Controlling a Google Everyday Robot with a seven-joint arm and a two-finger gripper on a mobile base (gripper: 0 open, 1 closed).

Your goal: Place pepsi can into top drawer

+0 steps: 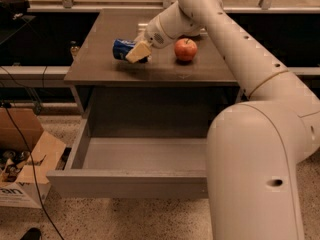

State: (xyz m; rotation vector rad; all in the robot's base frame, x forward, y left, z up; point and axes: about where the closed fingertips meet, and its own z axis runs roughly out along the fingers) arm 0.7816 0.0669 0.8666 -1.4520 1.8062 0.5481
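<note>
The blue pepsi can (121, 49) lies on its side at the left-middle of the brown cabinet top (100, 66), held just above the surface with a shadow under it. My gripper (136, 52) reaches in from the right and is shut on the can's right end; a cream fingertip (138, 51) covers part of it. The top drawer (127, 183) is pulled open below the cabinet top, and its light grey floor is bare. My arm's large white body fills the right foreground and hides the drawer's right end.
A red apple (185, 49) stands on the cabinet top just right of the gripper. A cardboard box (25, 169) with clutter and cables sits on the floor left of the drawer. A small bottle (74, 49) stands beyond the cabinet's left edge.
</note>
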